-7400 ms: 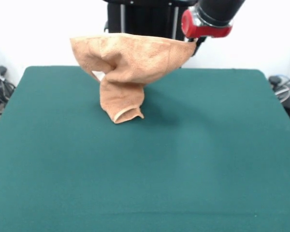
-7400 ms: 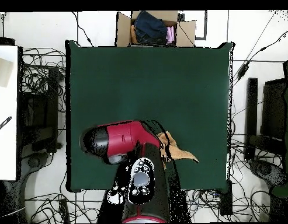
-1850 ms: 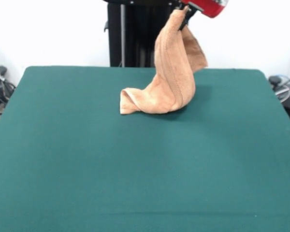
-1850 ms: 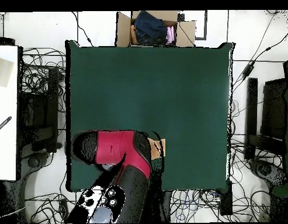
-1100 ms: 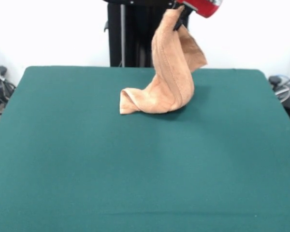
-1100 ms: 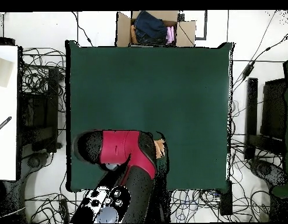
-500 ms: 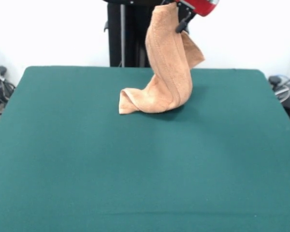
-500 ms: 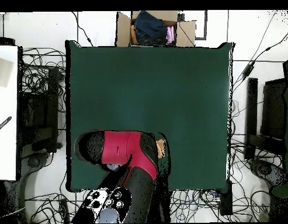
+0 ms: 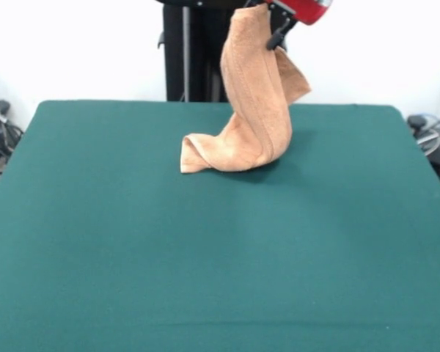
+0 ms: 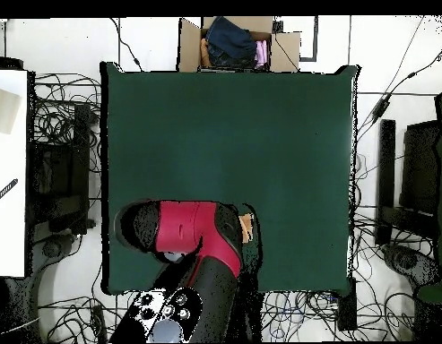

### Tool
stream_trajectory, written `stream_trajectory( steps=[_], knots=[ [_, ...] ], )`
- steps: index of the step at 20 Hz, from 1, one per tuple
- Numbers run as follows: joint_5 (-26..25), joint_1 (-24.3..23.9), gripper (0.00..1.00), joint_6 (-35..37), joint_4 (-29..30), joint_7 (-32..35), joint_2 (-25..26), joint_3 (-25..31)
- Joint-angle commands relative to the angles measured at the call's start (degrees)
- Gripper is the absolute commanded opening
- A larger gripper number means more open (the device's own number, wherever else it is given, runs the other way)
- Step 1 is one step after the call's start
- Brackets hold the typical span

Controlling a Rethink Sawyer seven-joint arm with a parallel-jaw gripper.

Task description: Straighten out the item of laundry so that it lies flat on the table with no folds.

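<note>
Bench: wide dark green top, mostly bare; it carries only the lower end of the towel, toward the far side in the front view.
Arm: red and black, hanging over the bench edge nearest the robot in the overhead view, where it hides nearly all of the cloth; probably raised this high so the cloth can hang and unroll.
Towel: orange-tan terry, hanging as a narrow twisted column from its top edge, its lower end curled in a roll on the bench. From above only a small tan sliver shows beside the arm. Far from flat; the long folds remain.
Gripper: at the top edge of the front view, clenched on the towel's upper edge. Holding one edge lets the weight pull the folds straight, I judge.
</note>
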Motion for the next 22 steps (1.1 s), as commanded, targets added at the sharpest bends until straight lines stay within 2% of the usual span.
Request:
stream_trajectory(
  steps=[1, 8, 16, 22],
  knots=[
    [-0.5, -0.3, 1.00, -4.5, 3.1, 10.4, 0.8, 2.2],
    [-1.9, 1.0, 1.00, -2.7, 1.1, 8.4, 2.0, 3.4],
    [-2.6, 6.1, 1.00, 2.7, -2.5, 12.4, 3.6, 1.0],
    [-2.2, 7.9, 1.00, 2.9, -3.0, 12.9, 4.1, -0.3]
  ],
)
